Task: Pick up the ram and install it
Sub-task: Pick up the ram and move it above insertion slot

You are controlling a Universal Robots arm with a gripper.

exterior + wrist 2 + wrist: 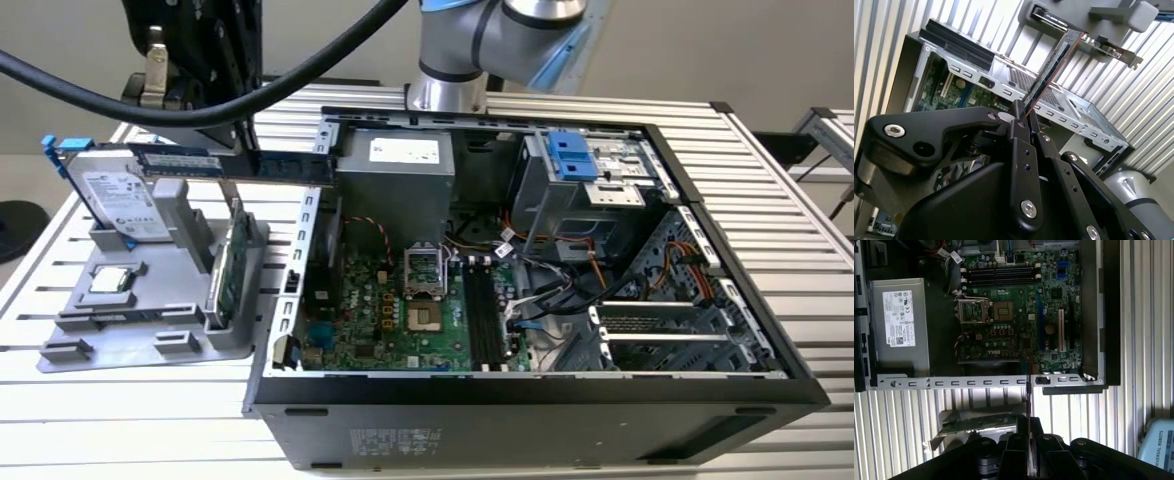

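carrying looks to be the step in hand: the slim, dark blue-black ram stick with black chips and a small white label (234,163) hangs level in the black two-fingered claw (248,140), clear of the grey plastic parts holder (134,330) below it and not yet inside the open black tower case (534,410). the claw is closed on the stick, and in the second wrist view its fingers (1021,160) stand nearly together with only the board's thickness between them. in the exterior view the grip sits near the middle of the stick's length. the first wrist view has the ram stick (1028,390) edge-on, running out from the claw (1028,422) across the case's pale metal wall, with the green motherboard (1019,330) beyond. the long black memory slots (999,276) lie further from the claw again, on the board's far side. by my reading, installing calls for bringing the stick over those slots, its length lined up with theirs and its contact edge downward. the silver hard drive with blue rails (127,205) and the green card (230,270) stand in the holder under the claw, on the ribbed aluminium table (787,200).
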